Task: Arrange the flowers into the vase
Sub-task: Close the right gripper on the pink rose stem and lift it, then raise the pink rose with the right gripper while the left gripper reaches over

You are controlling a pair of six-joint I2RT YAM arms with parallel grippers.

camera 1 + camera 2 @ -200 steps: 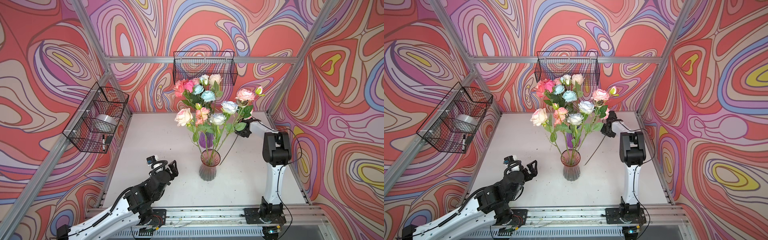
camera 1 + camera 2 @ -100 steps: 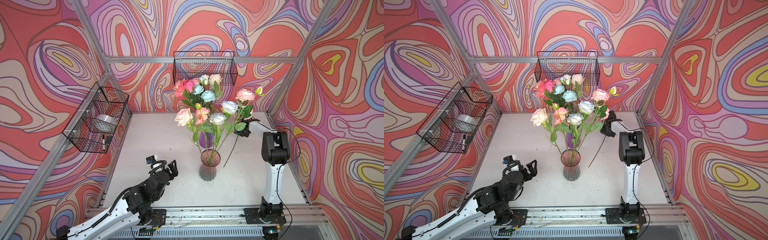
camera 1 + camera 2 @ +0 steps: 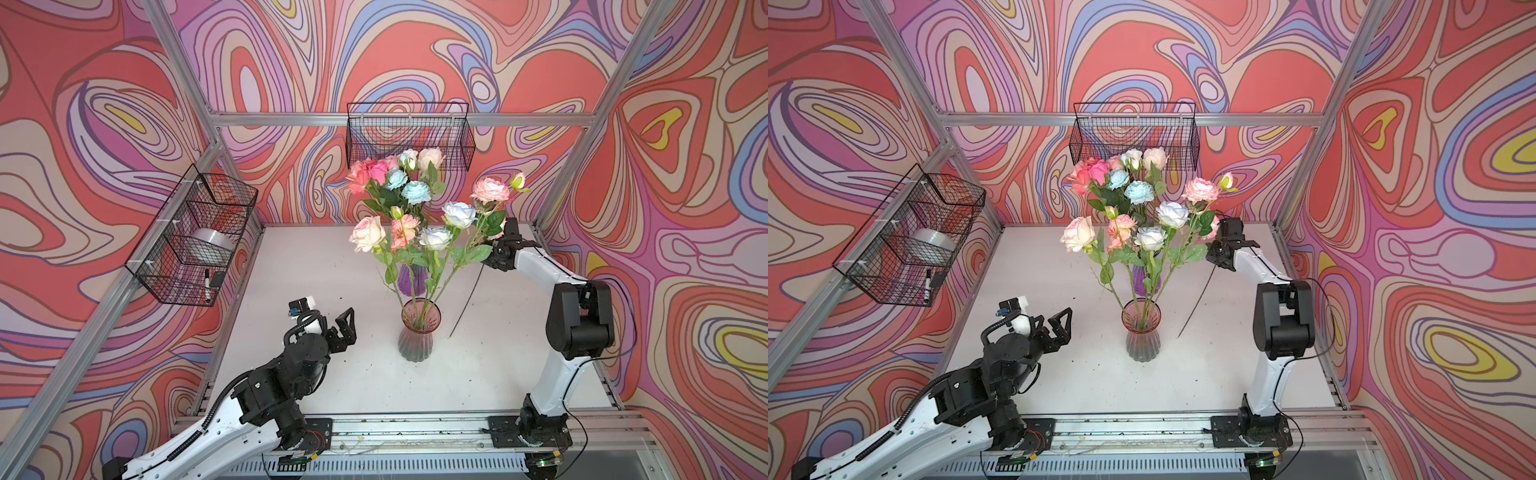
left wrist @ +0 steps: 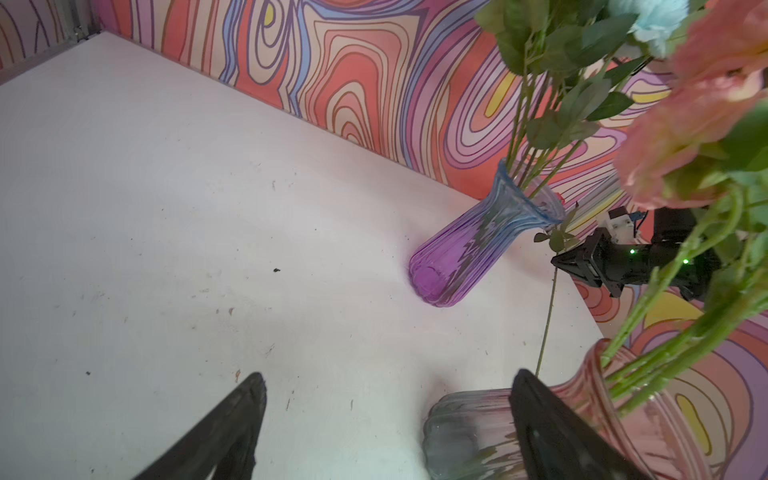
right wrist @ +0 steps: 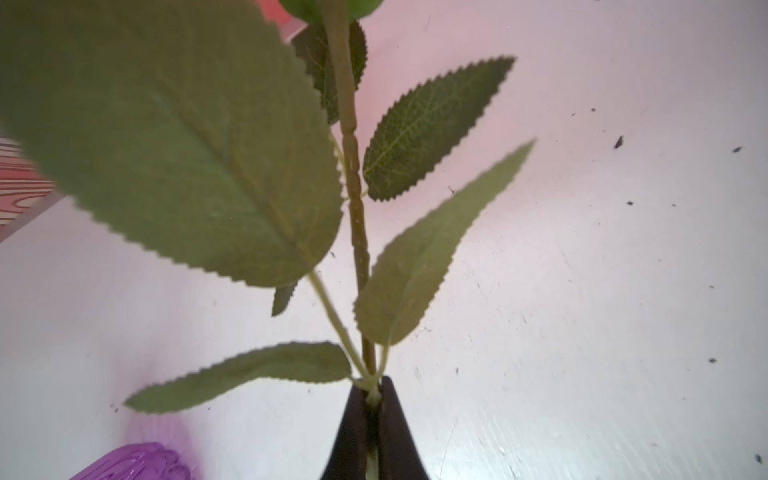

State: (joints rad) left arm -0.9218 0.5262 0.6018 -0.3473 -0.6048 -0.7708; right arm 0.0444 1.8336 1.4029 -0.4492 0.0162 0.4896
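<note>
Your right hand (image 3: 487, 259) is pinched shut on the thin green stem of a long-stemmed rose (image 3: 490, 189), gripping it right under a cluster of leaves. The head stands above the hand. The bare stem slants down from the hand and ends just beside the ribbed pink-and-grey glass vase (image 3: 417, 336), on its right and outside the rim. You cannot tell whether the tip touches the white tabletop (image 3: 316, 266). Your left hand (image 3: 340, 330) is held high over the tabletop to the left of that vase, jaws wide, holding nothing.

The right wrist view gives you what the top views hide: the two dark fingers (image 5: 353, 432) closed flat on the stem, with serrated leaves fanning out just past them. The left wrist view shows the whole ribbed purple glass vase (image 4: 469, 245) with its pale blue flared rim, which the blooms mostly cover from above. It also shows the right hand from the side, the stem hanging beneath it.

There are two vases, both upright, the purple one behind the pink one. You have about twelve open rose heads, though they overlap:
- roughly four lean out of the pink vase
- about seven crowd above the purple one
- one more leans out of the pink vase, on a stem that also carries a small closed bud (image 3: 517, 181)

Two black wire baskets (image 3: 409, 133) hang on the walls.
</note>
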